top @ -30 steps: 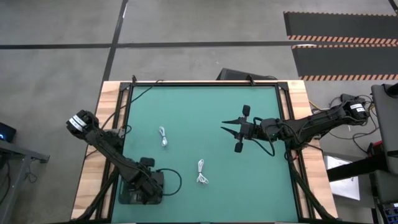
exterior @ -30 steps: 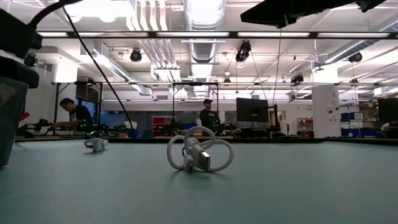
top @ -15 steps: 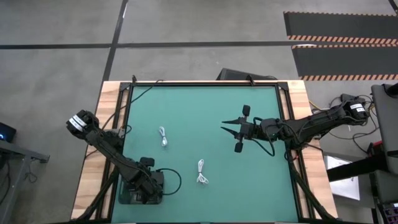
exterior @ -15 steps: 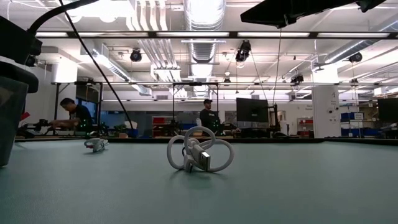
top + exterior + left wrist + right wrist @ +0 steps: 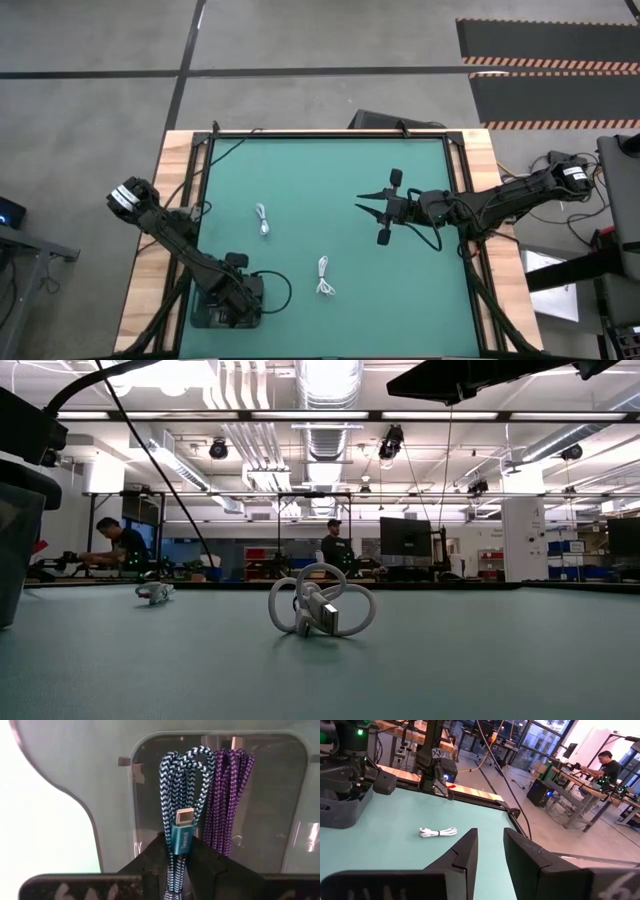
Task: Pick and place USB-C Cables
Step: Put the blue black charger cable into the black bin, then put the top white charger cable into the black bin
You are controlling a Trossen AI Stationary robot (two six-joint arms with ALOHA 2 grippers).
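Note:
My left gripper (image 5: 232, 296) is at the table's near left corner, over a dark bin (image 5: 205, 318), and is opening to let go of a blue braided USB-C cable bundle (image 5: 181, 795). A purple braided bundle (image 5: 227, 800) lies in the bin beside it. Two white coiled cables lie on the green mat, one at mid left (image 5: 263, 220) and one nearer the front (image 5: 325, 277); the front one also shows in the low view (image 5: 320, 605). My right gripper (image 5: 362, 205) is open and empty above the mat at the right of centre, and the mid-left white cable shows ahead of it (image 5: 437, 832). My left gripper is releasing the blue braided bundle from between its two fingers (image 5: 150, 865), just behind the metal connector (image 5: 183, 817). The fingers point down into the bin and lie along the bundle. Its looped end (image 5: 186, 757) reaches past the fingertips; whether it touches the bin's floor I cannot tell.
The bin's wall (image 5: 15, 540) stands at the left edge of the low view. Wooden table borders (image 5: 150, 260) flank the green mat (image 5: 400, 290). People work at benches in the room beyond the table (image 5: 120, 545).

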